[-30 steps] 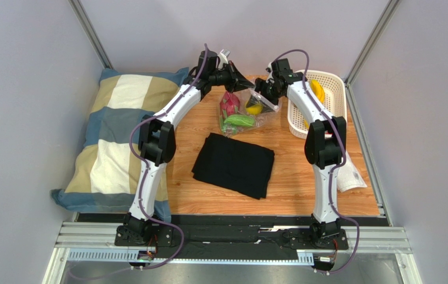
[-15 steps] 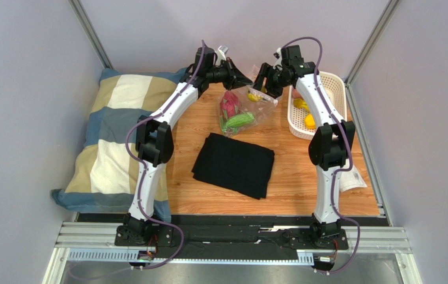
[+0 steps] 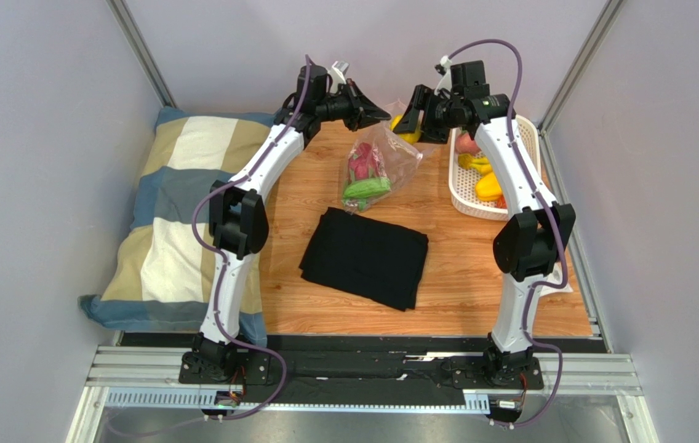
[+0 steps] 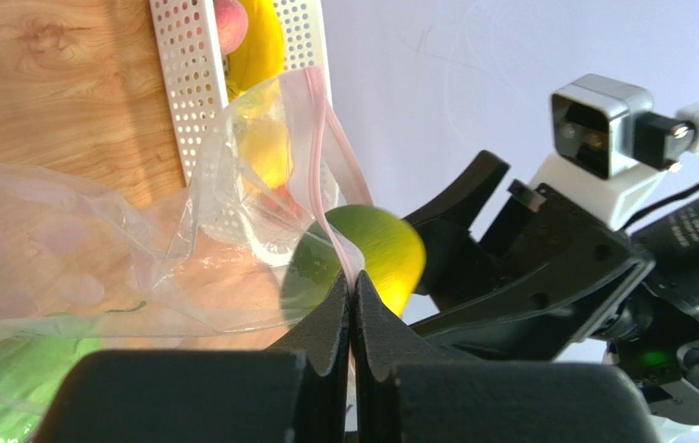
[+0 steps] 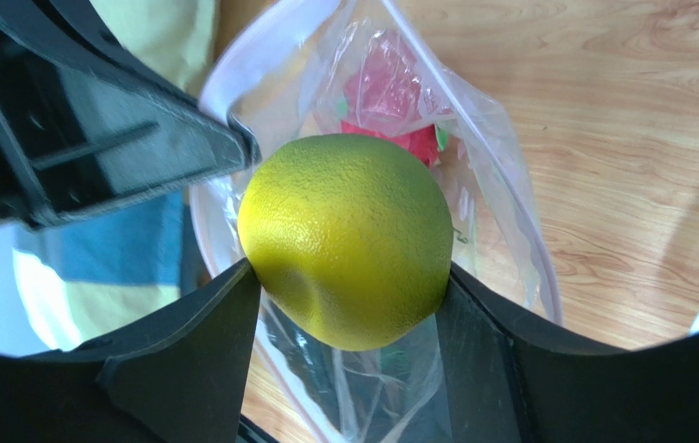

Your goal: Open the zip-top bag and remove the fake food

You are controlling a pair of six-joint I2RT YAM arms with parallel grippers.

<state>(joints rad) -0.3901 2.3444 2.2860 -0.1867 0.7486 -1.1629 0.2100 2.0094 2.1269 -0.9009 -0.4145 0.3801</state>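
The job is well under way but not finished. The bag (image 3: 383,161) is open: the right wrist view looks straight down into its gaping mouth. The left claw (image 4: 351,309) is pinched shut on the pink zip strip (image 4: 321,138) at one side of that mouth. It holds that edge up above the table (image 3: 455,277) at the far middle of the scene. The rest of the bag hangs down and toward the near side, and its lower end seems to rest on the wood.

The right claw (image 5: 347,277) is clamped on a round yellow-green fruit (image 5: 344,221), one finger on each side. It is right at the mouth of the bag and just beside the left claw. The fruit looks lifted above the opening, but it is not certain that it is fully clear of the plastic.

At the far right, the white basket (image 3: 510,157) holds yellow and reddish pieces, so part of the food appears to be out already. Inside the bag, a pink-red spiky fruit (image 3: 360,164) and a green piece (image 3: 368,187) lie toward the bottom. More may be hidden in the crinkled plastic.

So opening is done and emptying is partway. The held fruit has yet to be set down, probably in the basket, and at least two pieces remain to be taken out. The black cloth (image 3: 365,257) lies nearer on the table, apart from all this.
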